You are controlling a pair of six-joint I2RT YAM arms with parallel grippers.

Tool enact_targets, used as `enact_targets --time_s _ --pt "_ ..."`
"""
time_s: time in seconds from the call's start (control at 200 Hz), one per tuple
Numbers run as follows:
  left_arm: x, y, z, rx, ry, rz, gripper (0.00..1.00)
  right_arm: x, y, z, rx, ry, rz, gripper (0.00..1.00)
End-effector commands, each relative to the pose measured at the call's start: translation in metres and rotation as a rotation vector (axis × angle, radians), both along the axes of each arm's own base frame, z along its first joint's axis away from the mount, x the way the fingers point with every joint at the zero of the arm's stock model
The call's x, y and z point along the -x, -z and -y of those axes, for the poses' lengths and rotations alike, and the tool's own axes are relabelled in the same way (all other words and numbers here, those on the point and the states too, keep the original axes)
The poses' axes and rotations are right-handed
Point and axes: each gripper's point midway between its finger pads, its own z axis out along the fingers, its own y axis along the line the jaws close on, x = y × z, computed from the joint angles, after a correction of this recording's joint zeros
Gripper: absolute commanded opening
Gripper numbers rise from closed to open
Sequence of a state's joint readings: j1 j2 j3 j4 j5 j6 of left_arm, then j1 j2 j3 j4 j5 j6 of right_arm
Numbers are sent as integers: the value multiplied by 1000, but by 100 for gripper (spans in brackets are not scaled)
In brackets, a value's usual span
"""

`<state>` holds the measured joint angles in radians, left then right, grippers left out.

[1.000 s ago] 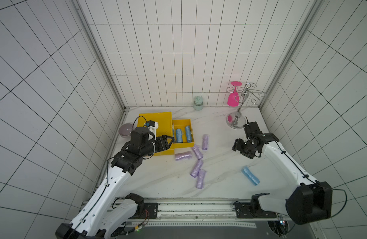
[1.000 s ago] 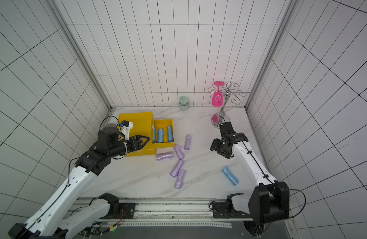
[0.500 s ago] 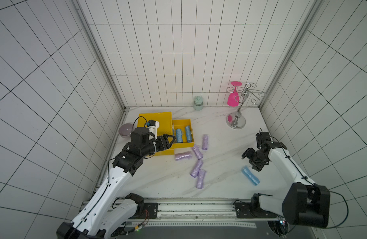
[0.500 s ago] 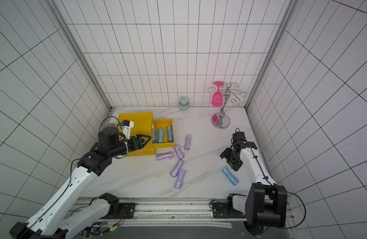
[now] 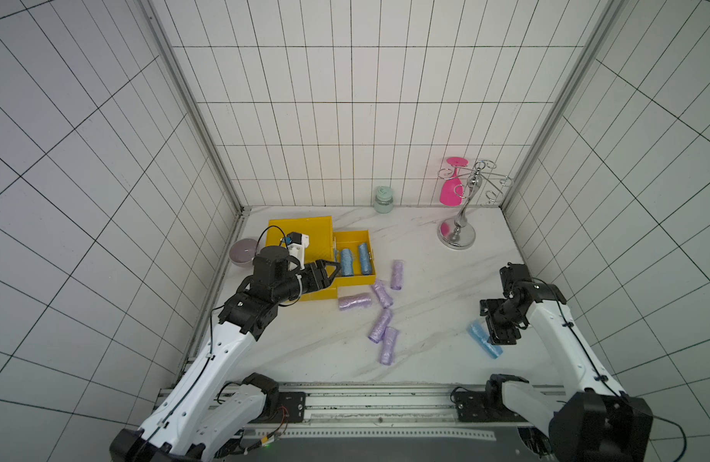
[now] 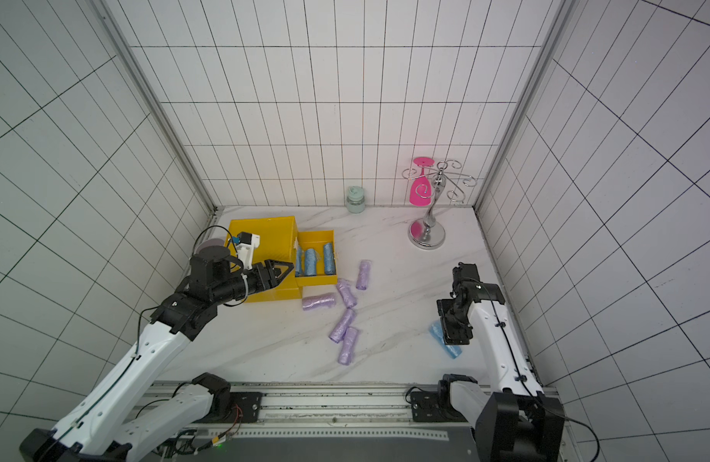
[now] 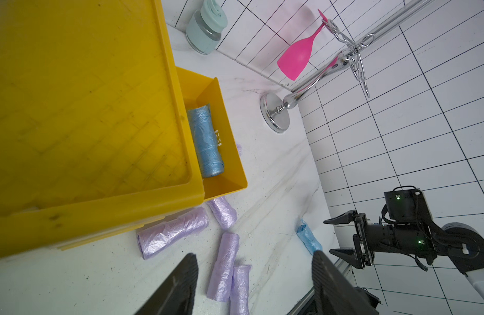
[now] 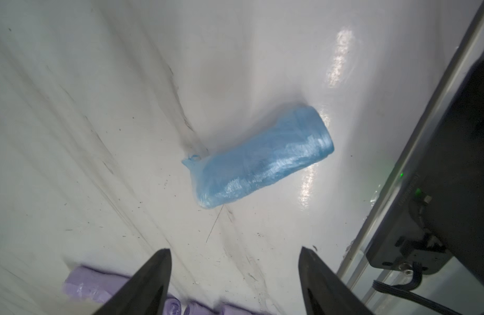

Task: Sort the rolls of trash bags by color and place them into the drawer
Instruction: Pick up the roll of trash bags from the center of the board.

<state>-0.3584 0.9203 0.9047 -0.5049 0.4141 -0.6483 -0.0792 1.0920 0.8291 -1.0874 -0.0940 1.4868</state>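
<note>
The white, grey-veined tabletop [image 5: 425, 280] sits in a booth closed on three sides by white tiled walls with dark grout. A metal rail runs along its near edge. Take the far wall as 12 o'clock. A mint jar [image 5: 383, 200] stands at 12 against the wall. A chrome stand [image 5: 457, 236] with a pink glass [image 5: 451, 190] hanging upside down is at about 1 o'clock. A lilac bowl [image 5: 241, 254] sits at the 10 o'clock edge.

Just beside the bowl is a yellow cabinet [image 5: 305, 236]. Its drawer [image 5: 355, 280] stands open toward 3 o'clock. In it two blue rolls [image 5: 364, 258] lie side by side, their long axes running 12 to 6. A top view shows another blue strip [image 6: 299, 260] against the cabinet side, and I cannot tell whether it is a whole roll.

Five lilac rolls [image 5: 379, 325] lie scattered on the bare surface, from the drawer's near corner down toward 6 o'clock. A loose blue roll [image 5: 481, 340] lies flat at 4 o'clock.

The right gripper [image 8: 234, 249] hovers just above that roll with its fingers spread wide, holding nothing. The left gripper [image 7: 254, 255] points toward 3 o'clock at the cabinet's near corner. Its fingers are parted and empty.
</note>
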Motion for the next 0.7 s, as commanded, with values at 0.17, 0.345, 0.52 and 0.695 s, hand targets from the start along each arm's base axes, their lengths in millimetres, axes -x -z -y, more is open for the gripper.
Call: enact_targets --time_s 0.17,0.345,0.52,0.695 --pt "3 -2 1 8 12 16 66 6 32 0 -34 174 -162 78" --pt "5 0 -1 -1 9 13 66 -2 48 4 -30 242 -133 79" --pt "6 4 -2 -9 6 6 66 -5 61 2 -50 246 -174 79" --pt "7 4 -3 -11 4 7 66 -3 70 5 -36 259 -187 79"
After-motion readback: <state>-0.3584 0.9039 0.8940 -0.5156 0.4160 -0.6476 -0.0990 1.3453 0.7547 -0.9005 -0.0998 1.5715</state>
